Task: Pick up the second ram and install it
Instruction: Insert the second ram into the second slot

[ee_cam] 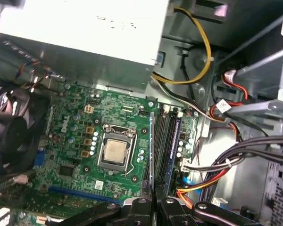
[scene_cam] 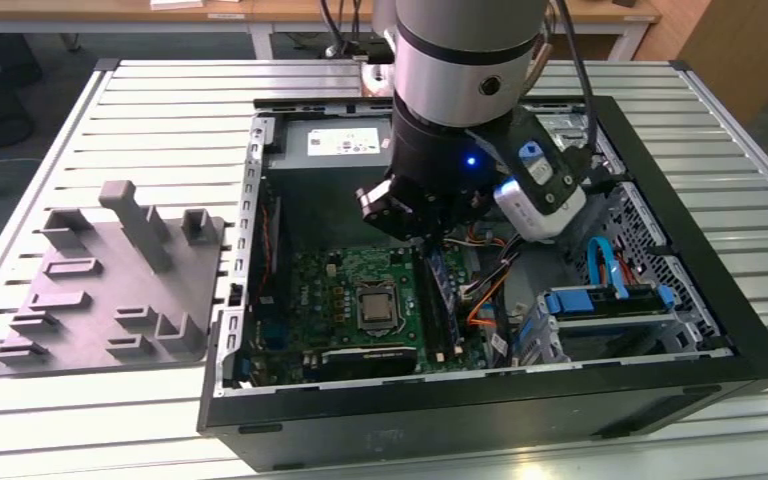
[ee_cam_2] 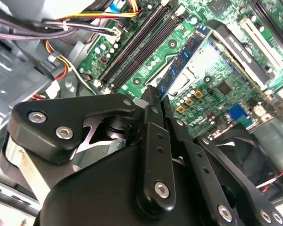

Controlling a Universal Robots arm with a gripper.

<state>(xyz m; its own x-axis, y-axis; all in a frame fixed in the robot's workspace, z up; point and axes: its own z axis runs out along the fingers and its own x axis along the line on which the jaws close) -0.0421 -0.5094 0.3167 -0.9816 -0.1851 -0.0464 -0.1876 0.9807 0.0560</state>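
Pick-up stage: judged complete. The black two-finger gripper (ee_cam: 153,201) is clenched on the second ram (ee_cam: 152,150), a thin flat dark memory stick seen edge-on in the first wrist view, inside the open black computer case (scene_cam: 704,330). The stick runs just beside the silver square processor socket (ee_cam: 115,150), between it and the long black memory slots (ee_cam: 166,141), parallel to them. Installation stage: judged outstanding. The stick appears held above the green motherboard (ee_cam: 70,141), not pressed home. Whether a slot beyond the socket is already filled cannot be told
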